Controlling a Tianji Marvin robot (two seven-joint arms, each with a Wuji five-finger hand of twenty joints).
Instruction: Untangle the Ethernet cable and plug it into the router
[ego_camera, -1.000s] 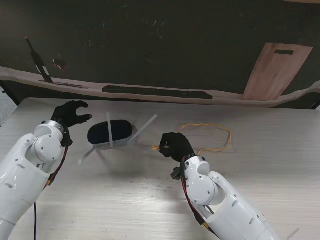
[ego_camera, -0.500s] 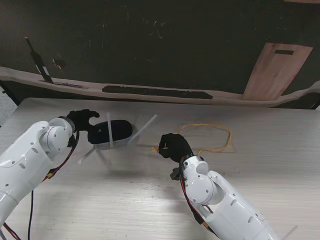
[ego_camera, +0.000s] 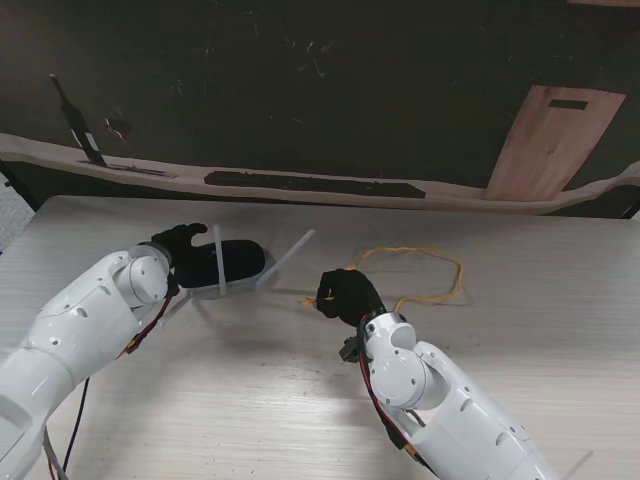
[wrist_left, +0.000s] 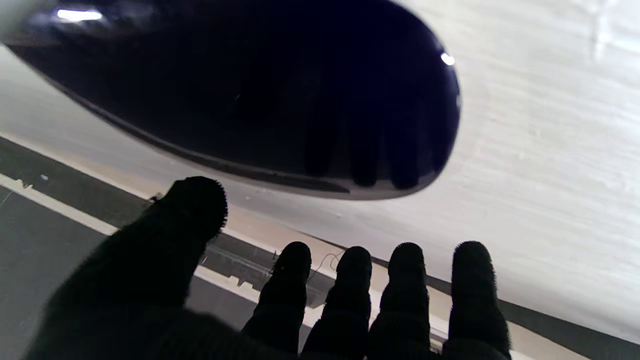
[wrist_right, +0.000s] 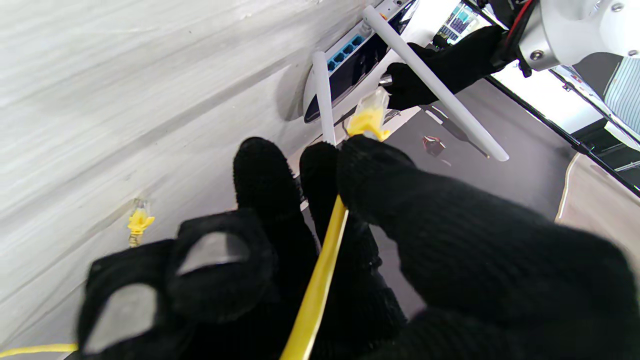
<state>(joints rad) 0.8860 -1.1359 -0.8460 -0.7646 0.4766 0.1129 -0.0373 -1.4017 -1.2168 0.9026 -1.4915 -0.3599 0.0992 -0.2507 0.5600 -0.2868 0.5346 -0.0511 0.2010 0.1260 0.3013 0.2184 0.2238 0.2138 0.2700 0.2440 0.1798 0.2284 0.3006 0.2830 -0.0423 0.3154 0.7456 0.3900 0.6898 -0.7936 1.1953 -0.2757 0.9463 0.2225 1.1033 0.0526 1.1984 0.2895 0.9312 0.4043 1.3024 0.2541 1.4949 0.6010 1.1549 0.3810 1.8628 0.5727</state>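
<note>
Left hand (ego_camera: 183, 246) open, moving in at left end of dark oval plastic router (ego_camera: 232, 262); right hand (ego_camera: 347, 293) pinching yellow Ethernet cable (wrist_right: 320, 280) plug toward router's ports.

Bare table (ego_camera: 250, 400) fills the lower centre of the stand view. In mid-frame, the open stretch between the right hand (ego_camera: 347, 293) and the router (ego_camera: 222, 263) is crossed by a slanting white antenna (ego_camera: 285, 258). The left hand (ego_camera: 180, 248) crowds the router's left end, and a yellow cable loop (ego_camera: 440, 275) occupies centre-right.
</note>
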